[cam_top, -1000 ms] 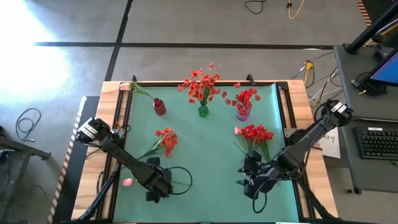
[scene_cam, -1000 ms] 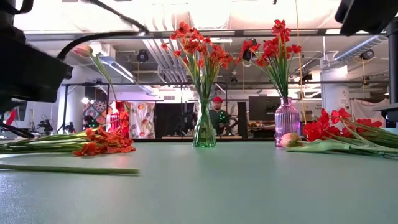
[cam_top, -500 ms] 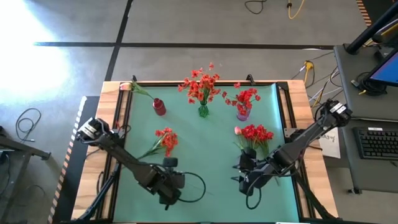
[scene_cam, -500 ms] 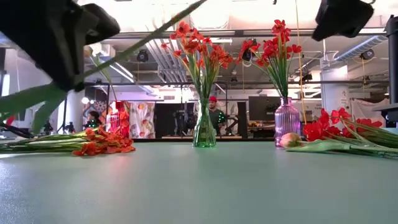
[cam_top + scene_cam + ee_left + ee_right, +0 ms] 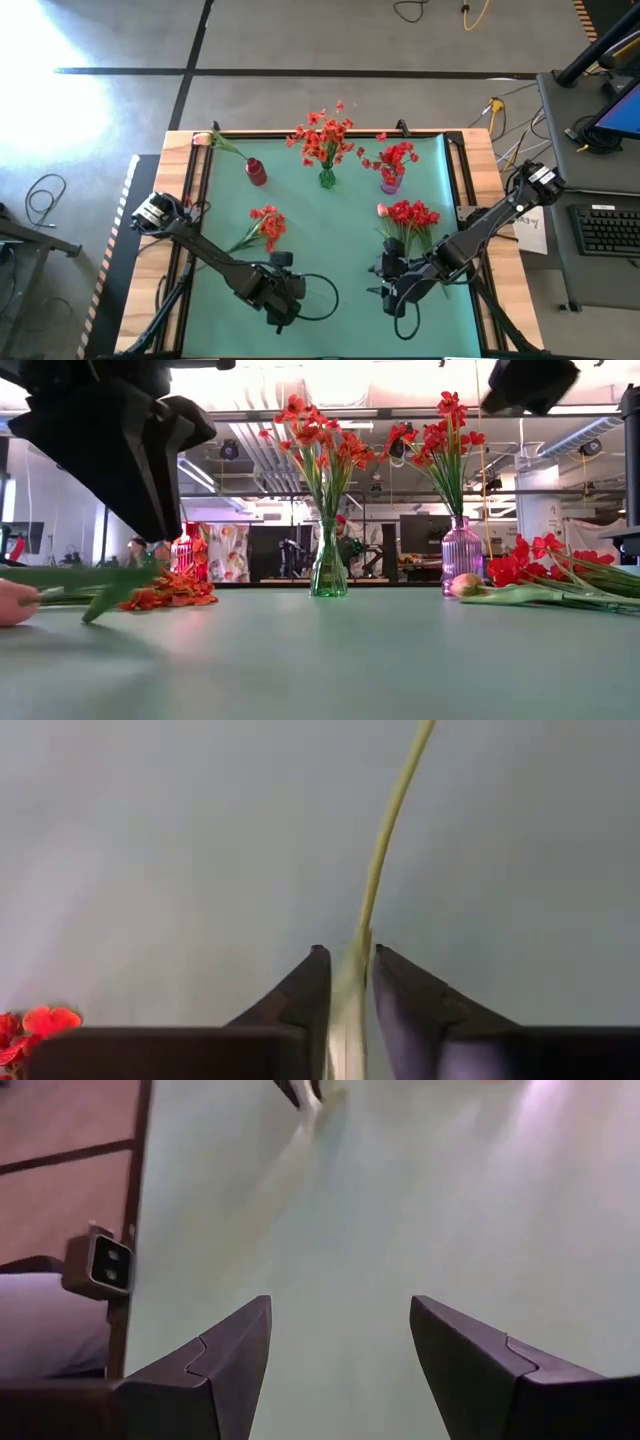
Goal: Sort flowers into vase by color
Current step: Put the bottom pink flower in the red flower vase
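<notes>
My left gripper [image 5: 284,300] hangs over the near middle of the green mat [image 5: 340,250], with the green stem [image 5: 385,830] of a pink-budded flower between its fingers. In the low view the flower [image 5: 85,582] lies about level just above the mat. My right gripper [image 5: 384,292] hovers open over the near right of the mat, nothing between its fingers [image 5: 340,1315]. At the far edge stand a red vase [image 5: 256,172] with a pink flower, a clear green vase [image 5: 327,179] with orange-red flowers and a purple vase [image 5: 390,184] with deep red flowers. My left gripper pinches the flower's green stem [image 5: 352,982] between its two fingers, which slant steeply down from above. The stem runs on past the fingertips over the mat. The pink bud [image 5: 10,603] is low at the table's left; whether it touches the mat I cannot tell.
Loose orange-red flowers [image 5: 265,225] lie on the mat's left half. A bunch of deep red flowers [image 5: 412,216] with a pink bud [image 5: 382,210] lies on the right half, just beyond my right gripper. Wooden table borders [image 5: 478,170] frame the mat.
My left gripper has gone up and toward the table's right along the near edge, tipping as it went. It took the pink flower off the mat. The stem first swung steeply upward, then dropped back to about level. My right gripper has drifted slightly toward the left.
</notes>
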`<state>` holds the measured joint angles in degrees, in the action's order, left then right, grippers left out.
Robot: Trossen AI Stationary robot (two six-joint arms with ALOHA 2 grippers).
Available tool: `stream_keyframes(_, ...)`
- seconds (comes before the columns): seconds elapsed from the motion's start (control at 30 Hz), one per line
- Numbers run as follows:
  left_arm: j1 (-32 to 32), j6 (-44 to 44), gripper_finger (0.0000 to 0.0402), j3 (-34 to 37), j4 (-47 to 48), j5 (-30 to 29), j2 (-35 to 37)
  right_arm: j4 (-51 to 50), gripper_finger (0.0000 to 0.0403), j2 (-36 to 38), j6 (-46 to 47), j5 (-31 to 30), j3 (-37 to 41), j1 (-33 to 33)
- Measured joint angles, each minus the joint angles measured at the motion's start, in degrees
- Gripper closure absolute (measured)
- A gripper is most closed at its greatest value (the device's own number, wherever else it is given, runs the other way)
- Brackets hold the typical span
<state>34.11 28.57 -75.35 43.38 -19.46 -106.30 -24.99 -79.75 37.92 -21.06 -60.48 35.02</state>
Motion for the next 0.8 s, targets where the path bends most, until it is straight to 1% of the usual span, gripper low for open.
stream_keyframes(0.23, 0.00, 0.47, 0.0259, 0.02, -0.32, -0.13, 0.30, 8.81, 0.0172, -3.11, -9.31, -0.03, 0.01, -3.38)
stream_keyframes(0.4, 1.56, 0.58, 0.0228, 0.02, 2.71, -1.07, 3.34, 19.56, 0.0172, -7.72, -16.97, -0.04, -0.01, -5.08)
stream_keyframes(0.53, 4.19, -0.49, 0.0224, 0.87, 2.71, -6.12, 7.80, 28.02, 0.0167, -12.04, -22.00, 0.21, -0.07, -6.27)
stream_keyframes(0.67, 6.81, -1.37, 0.0223, 2.84, 1.78, -15.28, 12.98, 31.62, 0.0138, -15.36, -22.26, 0.15, -0.07, -8.32)
stream_keyframes(0.73, 7.59, -2.57, 0.0223, 4.39, -0.74, -18.69, 15.62, 33.85, 0.0123, -17.24, -22.63, 0.47, -0.07, -9.15)
stream_keyframes(0.8, 7.97, -5.32, 0.0223, 6.61, -5.88, -20.39, 18.18, 37.06, 0.0113, -19.34, -23.62, 1.85, -0.07, -9.74)
